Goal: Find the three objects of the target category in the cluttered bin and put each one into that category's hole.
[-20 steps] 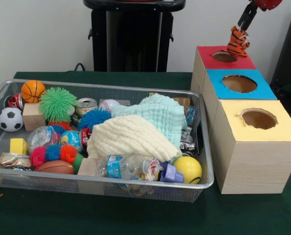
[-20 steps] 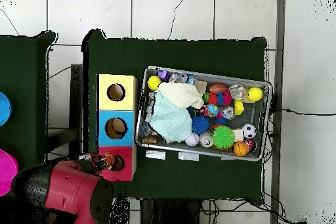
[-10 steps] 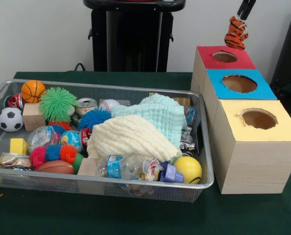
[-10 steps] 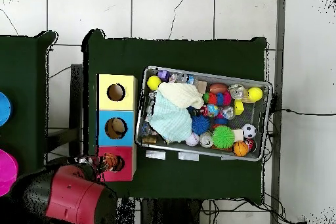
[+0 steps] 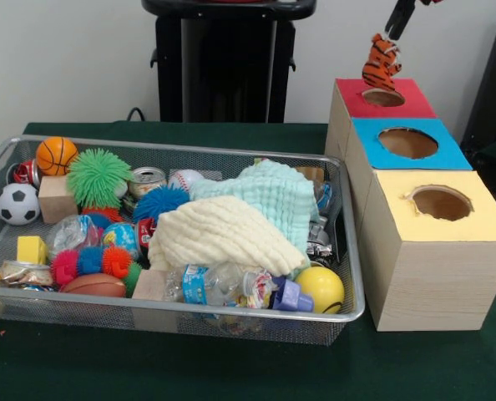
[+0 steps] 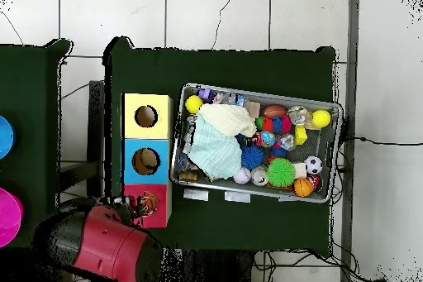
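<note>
One tiger toy [image 5: 382, 62] hangs clamped in the hand [image 5: 396, 23] | shifted sideways, now over red box hole [image 5: 383, 97] at bench's corner | release looks next.

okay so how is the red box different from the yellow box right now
The red box has the tiger toy hanging from the gripper right above its hole; nothing hangs over the yellow box. In the front view the red box stands farthest back in the row, the yellow box nearest the camera. Both have one round hole on top and stand beside the wire bin.
</note>
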{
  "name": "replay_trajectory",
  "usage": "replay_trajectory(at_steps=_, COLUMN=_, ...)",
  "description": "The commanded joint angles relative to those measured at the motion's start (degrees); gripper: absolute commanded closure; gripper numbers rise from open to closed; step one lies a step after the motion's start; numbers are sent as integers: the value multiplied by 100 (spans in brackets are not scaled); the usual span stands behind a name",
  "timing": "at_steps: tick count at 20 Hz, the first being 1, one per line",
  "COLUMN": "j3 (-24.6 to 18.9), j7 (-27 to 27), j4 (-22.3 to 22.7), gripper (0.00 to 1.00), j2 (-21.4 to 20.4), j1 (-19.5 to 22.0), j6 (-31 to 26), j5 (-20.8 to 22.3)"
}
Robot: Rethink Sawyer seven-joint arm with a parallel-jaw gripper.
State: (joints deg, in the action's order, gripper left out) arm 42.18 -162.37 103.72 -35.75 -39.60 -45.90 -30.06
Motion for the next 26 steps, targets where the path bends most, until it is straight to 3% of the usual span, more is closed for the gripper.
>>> replay_trajectory(at_steps=1, j3=-645, j7=-1299, j4=398, gripper=100, j2=306, j1=225, j6=442, j5=-287)
replay_trajectory(at_steps=11, j3=-818, j7=-1389, j4=516, gripper=100, j2=418, j1=225, j6=717, j5=-449)
replay_trajectory(at_steps=26, j3=-606, j7=-1471, j4=537, gripper=100, j2=225, j1=-44, j6=351, j5=-479)
